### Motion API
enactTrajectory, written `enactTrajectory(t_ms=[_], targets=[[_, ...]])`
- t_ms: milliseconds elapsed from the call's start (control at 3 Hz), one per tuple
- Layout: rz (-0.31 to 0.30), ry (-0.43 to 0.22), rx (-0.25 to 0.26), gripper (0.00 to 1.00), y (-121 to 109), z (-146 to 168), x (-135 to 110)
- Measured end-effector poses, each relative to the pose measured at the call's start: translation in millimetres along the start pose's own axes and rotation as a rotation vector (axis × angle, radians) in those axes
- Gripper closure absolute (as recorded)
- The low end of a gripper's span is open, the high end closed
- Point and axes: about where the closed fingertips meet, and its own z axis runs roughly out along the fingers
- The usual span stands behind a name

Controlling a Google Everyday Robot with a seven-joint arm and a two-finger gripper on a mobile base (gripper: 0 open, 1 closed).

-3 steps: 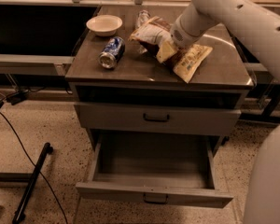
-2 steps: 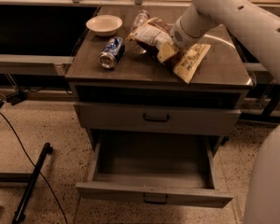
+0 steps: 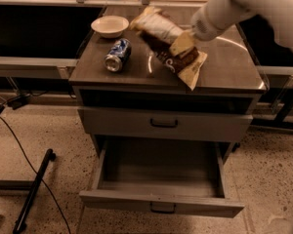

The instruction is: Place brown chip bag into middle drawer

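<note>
The brown chip bag (image 3: 168, 52) is dark brown with a white label panel and cream-yellow ends. It hangs slanted over the cabinet top (image 3: 229, 69), upper end to the back left, lower cream end touching or just above the top. My gripper (image 3: 185, 42) comes in from the upper right on a white arm and is shut on the bag's middle. The middle drawer (image 3: 158, 204) is pulled open in front of the cabinet; its inside shows bare grey metal. The grey drawer above it (image 3: 163, 123) is closed.
A blue soda can (image 3: 117, 55) lies on its side on the left of the cabinet top. A cream bowl (image 3: 110, 26) stands behind it. A black stand leg and cable (image 3: 31, 189) lie on the speckled floor to the left. Dark shelving runs behind.
The chip bag has been pulled up from lying on the cabinet top and now slants more steeply in the gripper. Can, bowl and drawers have not moved.
</note>
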Motion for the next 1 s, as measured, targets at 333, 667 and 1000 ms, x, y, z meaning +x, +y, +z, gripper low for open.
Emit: enactTrajectory(t_ms=[333,667,1000], targets=[[0.012,-0.100,0.003,0.41,-21.7,-82.5,29.4],[0.021,-0.079,-0.016,0.40,-16.1,-128.6,72.3],[-0.062,0.017,-0.052,0.22,11.8,-133.2,99.4]])
